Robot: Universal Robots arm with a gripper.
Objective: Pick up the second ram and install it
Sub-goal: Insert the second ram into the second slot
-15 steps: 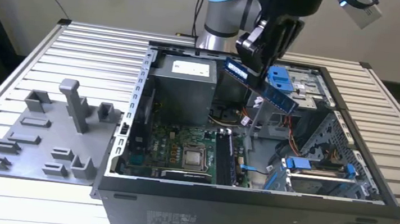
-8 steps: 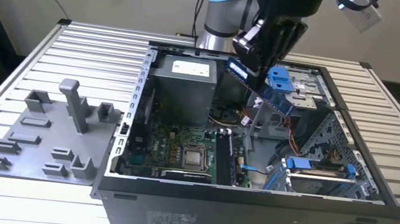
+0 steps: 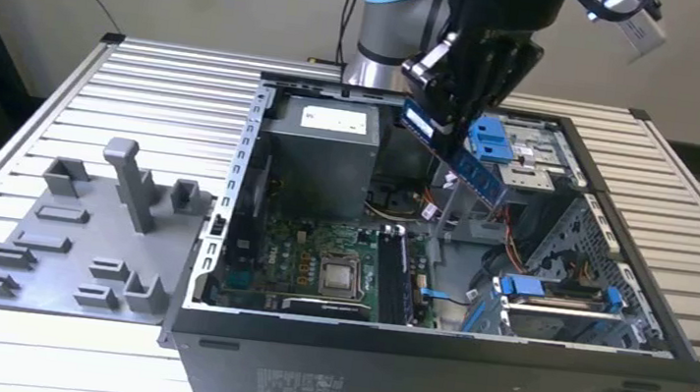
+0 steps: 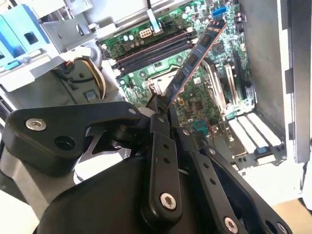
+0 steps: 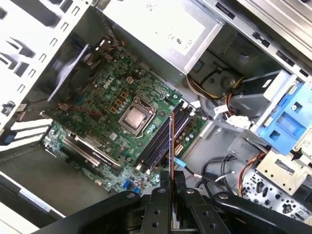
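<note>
Open computer case (image 3: 434,384) on slatted table (image 3: 165,86); grey holder tray (image 3: 65,267) beside it; motherboard (image 5: 105,90) inside.

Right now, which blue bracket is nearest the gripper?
The upper blue bracket in the exterior view, right beside the gripper holding the ram; the other bracket lies lower down.

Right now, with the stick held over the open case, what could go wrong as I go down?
The fingers pinch the second ram near its middle, so both ends stick out unsupported; contact may twist it in the grasp.
In the exterior view it hangs tilted over the computer case, so it may meet the memory slots one end first and jam.
Loose cables lie beside the slots and might snag.
</note>
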